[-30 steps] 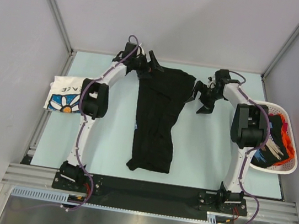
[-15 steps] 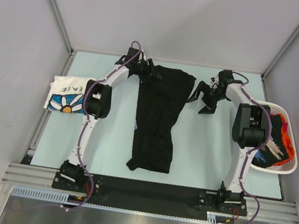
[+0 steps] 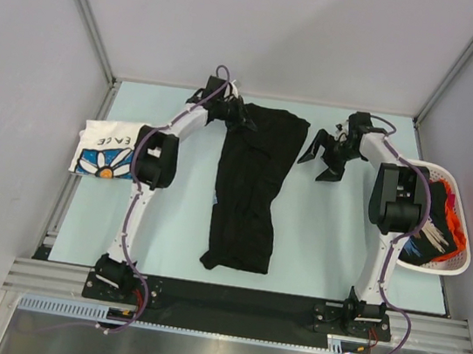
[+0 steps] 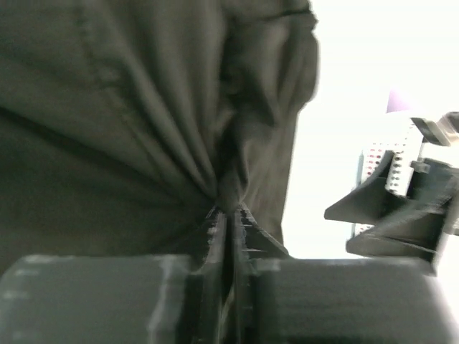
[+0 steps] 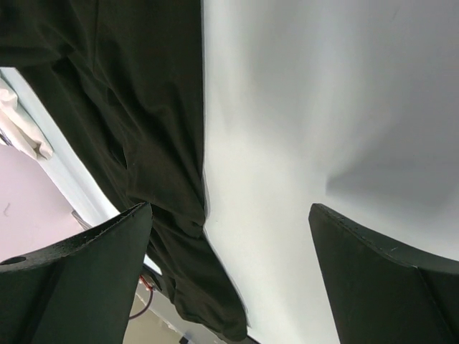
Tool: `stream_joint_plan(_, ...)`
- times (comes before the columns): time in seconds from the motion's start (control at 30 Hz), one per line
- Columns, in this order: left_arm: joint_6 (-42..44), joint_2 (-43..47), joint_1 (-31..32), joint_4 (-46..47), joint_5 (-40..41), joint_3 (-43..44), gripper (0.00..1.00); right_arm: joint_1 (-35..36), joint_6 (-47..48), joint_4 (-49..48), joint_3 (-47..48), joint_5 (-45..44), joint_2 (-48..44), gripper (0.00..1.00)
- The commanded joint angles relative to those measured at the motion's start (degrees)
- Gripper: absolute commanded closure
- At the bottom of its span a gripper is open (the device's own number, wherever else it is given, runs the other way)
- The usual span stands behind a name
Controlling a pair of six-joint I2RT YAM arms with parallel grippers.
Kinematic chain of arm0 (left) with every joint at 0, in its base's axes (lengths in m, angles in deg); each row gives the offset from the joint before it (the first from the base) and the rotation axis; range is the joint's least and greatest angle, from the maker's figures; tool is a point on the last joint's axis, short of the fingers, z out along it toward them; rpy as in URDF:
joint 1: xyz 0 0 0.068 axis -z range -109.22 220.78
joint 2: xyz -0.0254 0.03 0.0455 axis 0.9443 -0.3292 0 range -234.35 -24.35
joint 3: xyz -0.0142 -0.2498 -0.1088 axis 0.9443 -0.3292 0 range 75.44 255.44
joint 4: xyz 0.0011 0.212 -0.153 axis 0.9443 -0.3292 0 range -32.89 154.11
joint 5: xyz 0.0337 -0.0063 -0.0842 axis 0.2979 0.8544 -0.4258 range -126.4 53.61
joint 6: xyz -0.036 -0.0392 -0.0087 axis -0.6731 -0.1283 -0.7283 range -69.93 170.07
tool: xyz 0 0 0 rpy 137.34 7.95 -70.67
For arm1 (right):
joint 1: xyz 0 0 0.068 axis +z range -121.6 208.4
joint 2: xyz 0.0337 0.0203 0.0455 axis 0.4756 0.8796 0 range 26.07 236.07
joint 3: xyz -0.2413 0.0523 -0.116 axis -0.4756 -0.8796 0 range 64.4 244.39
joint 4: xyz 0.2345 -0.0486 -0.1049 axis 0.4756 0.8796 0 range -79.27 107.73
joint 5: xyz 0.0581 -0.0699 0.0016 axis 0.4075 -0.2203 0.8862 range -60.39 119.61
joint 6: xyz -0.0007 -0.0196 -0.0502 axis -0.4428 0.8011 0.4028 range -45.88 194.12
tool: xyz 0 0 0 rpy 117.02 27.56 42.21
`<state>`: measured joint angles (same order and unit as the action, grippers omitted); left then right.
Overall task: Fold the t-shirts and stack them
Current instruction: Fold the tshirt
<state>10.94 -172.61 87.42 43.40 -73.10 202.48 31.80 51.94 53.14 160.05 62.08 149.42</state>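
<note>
Black tee [image 3: 247,196] lies mid-table as a long narrow strip running 12 to 6 o'clock, wider at the far end. It's folded lengthwise but not yet crosswise.

L gripper [image 3: 243,118] sits at the strip's 11 o'clock corner. On the wrist cam the fingers [image 4: 215,229] are pressed tight together w/ a pleat of black cloth pinched between them. Over the last sec it has slid a bit toward 3 o'clock, carrying that corner inward, so I read this as tidying the far edge.

R gripper [image 3: 320,156] hangs at the tee's 2 o'clock, jaws spread wide, nothing in them. It has backed slightly off the cloth edge, so the tee's right side is free.

White flower tee [image 3: 103,151] waits at the table's 9 o'clock. Basket [image 3: 458,261] w/ more tees sits at 3 o'clock. Most of the job remains, imo.
</note>
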Motion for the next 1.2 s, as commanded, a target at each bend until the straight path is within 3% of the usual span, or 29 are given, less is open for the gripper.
stream_joint_plan(0.0, 4.6, 8.5, 1.4, -1.0, -0.3, 0.4, 0.77, -0.1, 0.7, 0.0, -0.3, 1.7, 0.7, 0.04)
stream_joint_plan(0.03, 4.9, 8.0, 1.4, -1.5, -0.9, 0.5, 0.71, -0.1, 0.7, 0.0, -0.3, 1.7, 0.8, 0.03)
stream_joint_plan(0.1, 5.0, 6.7, 1.5, -3.4, -1.5, 0.4, 0.30, -0.1, 0.7, -0.1, 0.0, 1.9, 0.9, 0.03)
stream_joint_plan(0.17, 5.2, 5.7, 1.5, -3.8, -3.0, -0.2, 0.01, -0.1, 0.7, 0.0, 0.3, 2.0, 1.1, 0.04)
stream_joint_plan(0.47, 5.9, 7.9, 1.0, -2.5, 3.2, 1.2, 0.00, -0.1, 1.1, 0.7, 0.7, 2.0, 1.4, 0.03)
stream_joint_plan(0.73, 0.1, 0.5, 1.0, 0.3, -4.2, 9.4, 0.04, -0.2, 1.2, 0.8, 0.8, 2.2, 2.1, 0.03)
stream_joint_plan(0.83, -0.1, -1.1, 1.5, 0.3, -5.5, 9.3, 0.09, -0.4, 1.3, 1.0, 1.1, 2.2, 2.2, 0.03)
stream_joint_plan(1.0, 1.1, -0.9, 1.4, 0.2, -4.5, 8.0, 0.06, -1.0, 1.5, 1.5, 1.5, 2.5, 2.6, 0.03)
stream_joint_plan(1.03, 0.8, -1.1, 1.4, 0.5, -5.5, 8.2, 0.08, -1.2, 1.5, 1.5, 1.5, 2.7, 2.6, 0.03)
stream_joint_plan(1.13, -0.7, -2.6, 1.5, 0.5, -8.3, 8.9, 0.36, -1.6, 1.4, 1.6, 1.6, 2.7, 2.8, 0.03)
stream_joint_plan(1.17, -0.9, -2.8, 1.6, 0.5, -8.9, 8.6, 0.57, -1.7, 1.5, 1.6, 1.6, 2.7, 2.8, 0.03)
